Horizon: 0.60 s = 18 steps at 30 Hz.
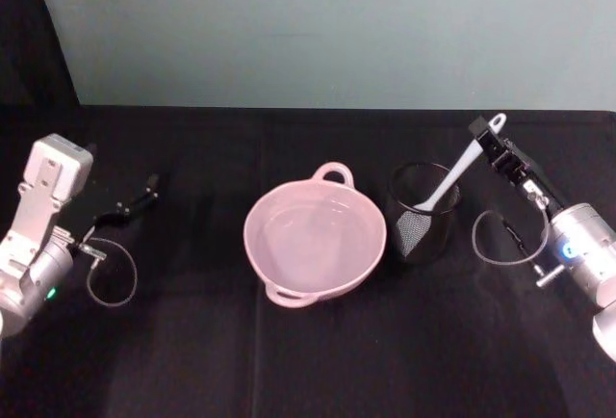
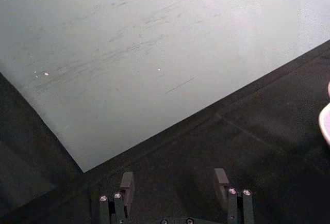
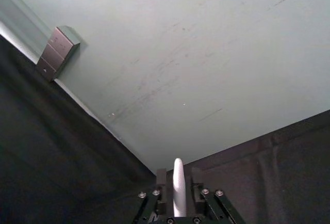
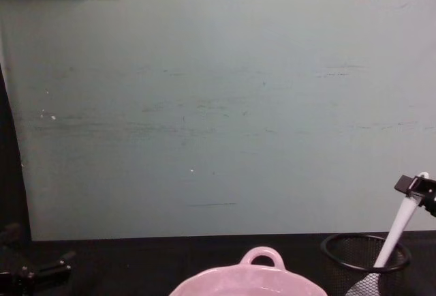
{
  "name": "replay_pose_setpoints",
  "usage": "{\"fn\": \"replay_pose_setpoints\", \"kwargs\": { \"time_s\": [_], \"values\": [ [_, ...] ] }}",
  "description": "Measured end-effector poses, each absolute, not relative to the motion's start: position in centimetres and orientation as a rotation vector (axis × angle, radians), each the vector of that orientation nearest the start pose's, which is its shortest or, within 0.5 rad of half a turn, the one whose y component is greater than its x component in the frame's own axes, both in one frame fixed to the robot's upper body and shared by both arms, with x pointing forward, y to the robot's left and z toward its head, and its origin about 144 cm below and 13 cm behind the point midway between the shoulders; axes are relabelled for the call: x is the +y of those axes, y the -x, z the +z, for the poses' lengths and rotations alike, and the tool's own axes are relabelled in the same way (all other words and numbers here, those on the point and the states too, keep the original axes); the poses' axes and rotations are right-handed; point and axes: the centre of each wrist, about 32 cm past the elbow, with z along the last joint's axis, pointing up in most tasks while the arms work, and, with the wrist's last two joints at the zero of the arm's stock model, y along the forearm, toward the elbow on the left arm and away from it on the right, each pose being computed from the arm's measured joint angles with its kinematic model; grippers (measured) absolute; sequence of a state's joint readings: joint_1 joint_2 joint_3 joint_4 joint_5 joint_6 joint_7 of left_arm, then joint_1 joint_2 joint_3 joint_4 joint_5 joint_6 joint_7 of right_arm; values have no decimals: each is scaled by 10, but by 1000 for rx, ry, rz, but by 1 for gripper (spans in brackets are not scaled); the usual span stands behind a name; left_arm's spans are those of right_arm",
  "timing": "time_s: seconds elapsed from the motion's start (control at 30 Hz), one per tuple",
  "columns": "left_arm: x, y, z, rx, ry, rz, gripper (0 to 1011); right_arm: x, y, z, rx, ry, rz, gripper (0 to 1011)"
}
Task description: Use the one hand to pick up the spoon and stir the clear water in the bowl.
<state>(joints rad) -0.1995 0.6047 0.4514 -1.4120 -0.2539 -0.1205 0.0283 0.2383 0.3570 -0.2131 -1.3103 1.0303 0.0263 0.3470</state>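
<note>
The right gripper (image 1: pixel 489 141) is closing on the spoon (image 1: pixel 450 182) near the top of its handle, fingers not yet touching it on either side. Below the gripper and to its left, the spoon's head sits tilted inside the mesh cup (image 1: pixel 421 230). Farther left, the bowl (image 1: pixel 255 245) rests on the tabletop (image 1: pixel 192 360) with water (image 1: pixel 318 235) inside. The left gripper (image 1: pixel 144 192) is parked well off left, fingers spread, holding nothing.

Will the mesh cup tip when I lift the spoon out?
Possibly: the mesh cup looks light, and the spoon leans on its rim, head inside. The right gripper is closing around the handle's end, so a slanted pull would likely drag the rim. The left gripper idles far left.
</note>
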Motion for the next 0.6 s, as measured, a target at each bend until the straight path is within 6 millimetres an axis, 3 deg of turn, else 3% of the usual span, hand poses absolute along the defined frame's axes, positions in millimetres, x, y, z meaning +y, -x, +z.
{"fn": "replay_pose_setpoints", "kwargs": {
  "time_s": [0.2, 0.4, 0.6],
  "values": [
    [310, -489, 1140, -285, -304, 1248, 1011, -298, -520, 1150, 483, -460, -1086, 132],
    [310, -489, 1140, -285, -304, 1248, 1011, -296, -519, 1154, 465, -459, -1077, 118],
    [310, -489, 1140, -285, -304, 1248, 1011, -292, -515, 1176, 332, -389, -1074, 118]
  ]
}}
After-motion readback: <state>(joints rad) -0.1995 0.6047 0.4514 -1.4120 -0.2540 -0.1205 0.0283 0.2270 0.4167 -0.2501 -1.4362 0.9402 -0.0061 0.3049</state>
